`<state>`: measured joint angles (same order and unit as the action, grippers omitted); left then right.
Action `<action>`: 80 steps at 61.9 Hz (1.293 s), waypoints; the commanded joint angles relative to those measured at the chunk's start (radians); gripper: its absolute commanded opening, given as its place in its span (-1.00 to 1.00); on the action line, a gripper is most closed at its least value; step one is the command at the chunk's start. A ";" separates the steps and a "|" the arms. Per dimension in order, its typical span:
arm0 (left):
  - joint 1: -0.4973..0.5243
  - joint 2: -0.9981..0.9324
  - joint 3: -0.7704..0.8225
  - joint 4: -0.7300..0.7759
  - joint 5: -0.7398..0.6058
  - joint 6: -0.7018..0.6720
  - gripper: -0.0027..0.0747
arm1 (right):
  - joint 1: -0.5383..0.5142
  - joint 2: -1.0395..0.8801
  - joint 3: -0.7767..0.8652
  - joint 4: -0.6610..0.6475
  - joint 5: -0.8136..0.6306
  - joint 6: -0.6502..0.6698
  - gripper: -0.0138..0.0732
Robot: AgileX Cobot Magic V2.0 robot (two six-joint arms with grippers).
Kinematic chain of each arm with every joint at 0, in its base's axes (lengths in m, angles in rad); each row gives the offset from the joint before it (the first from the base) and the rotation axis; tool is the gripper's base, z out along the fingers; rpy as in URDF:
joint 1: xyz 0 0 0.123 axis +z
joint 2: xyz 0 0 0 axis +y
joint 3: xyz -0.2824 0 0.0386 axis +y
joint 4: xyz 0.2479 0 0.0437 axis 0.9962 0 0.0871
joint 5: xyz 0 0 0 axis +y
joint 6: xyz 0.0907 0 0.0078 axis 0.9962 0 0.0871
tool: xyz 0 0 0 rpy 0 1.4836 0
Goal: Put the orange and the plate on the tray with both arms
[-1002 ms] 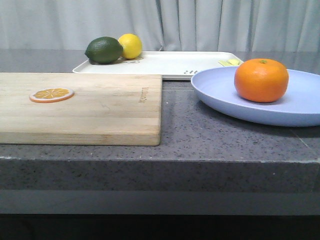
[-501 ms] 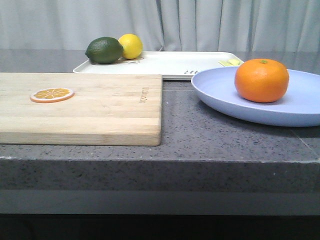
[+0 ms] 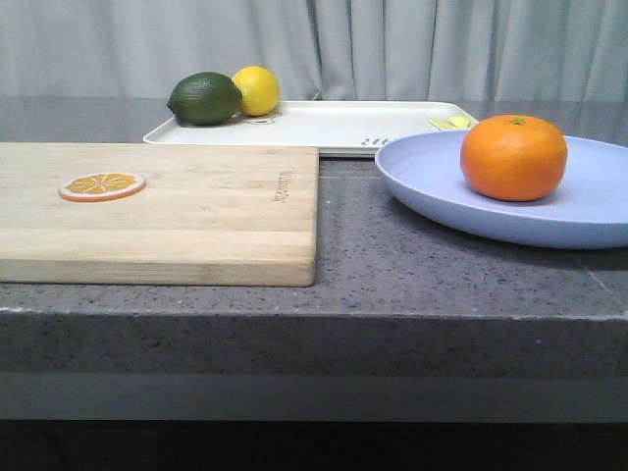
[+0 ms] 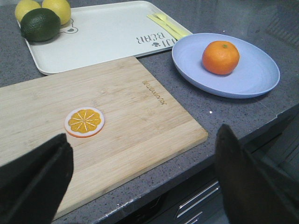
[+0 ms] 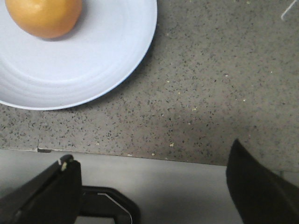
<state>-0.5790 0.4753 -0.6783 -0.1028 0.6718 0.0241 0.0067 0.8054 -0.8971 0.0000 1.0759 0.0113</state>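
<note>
The orange (image 3: 513, 157) sits on the lavender-blue plate (image 3: 442, 191) at the right of the counter. Both also show in the left wrist view, orange (image 4: 220, 57) on plate (image 4: 252, 79), and in the right wrist view, orange (image 5: 44, 16) on plate (image 5: 84, 65). The white tray (image 3: 334, 126) lies behind the plate; it also shows in the left wrist view (image 4: 107, 35). My left gripper (image 4: 142, 175) is open and empty above the counter's front edge, near the cutting board. My right gripper (image 5: 152, 179) is open and empty over the counter's edge, beside the plate.
A wooden cutting board (image 3: 196, 211) with a flat orange slice (image 3: 101, 184) lies at the left front. A dark green fruit (image 3: 204, 98) and a yellow lemon (image 3: 256, 89) sit on the tray's far left corner. A small yellow utensil (image 4: 166, 25) lies on the tray's right side.
</note>
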 commanded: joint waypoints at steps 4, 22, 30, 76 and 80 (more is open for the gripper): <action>0.001 0.005 -0.025 -0.015 -0.077 -0.007 0.62 | -0.003 0.151 -0.135 0.000 0.040 -0.019 0.77; 0.001 0.005 -0.025 -0.015 -0.077 -0.007 0.62 | -0.202 0.394 -0.258 0.165 0.068 -0.123 0.77; 0.001 0.005 -0.025 -0.015 -0.077 -0.007 0.62 | -0.340 0.486 -0.252 0.425 0.074 -0.251 0.77; 0.001 0.005 -0.025 -0.015 -0.077 -0.007 0.62 | -0.386 0.750 -0.252 0.780 0.030 -0.417 0.77; 0.001 0.005 -0.025 -0.015 -0.077 -0.007 0.62 | -0.386 0.760 -0.252 0.780 0.031 -0.417 0.77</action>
<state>-0.5790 0.4753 -0.6783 -0.1028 0.6718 0.0241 -0.3747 1.5852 -1.1194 0.7263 1.1059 -0.3903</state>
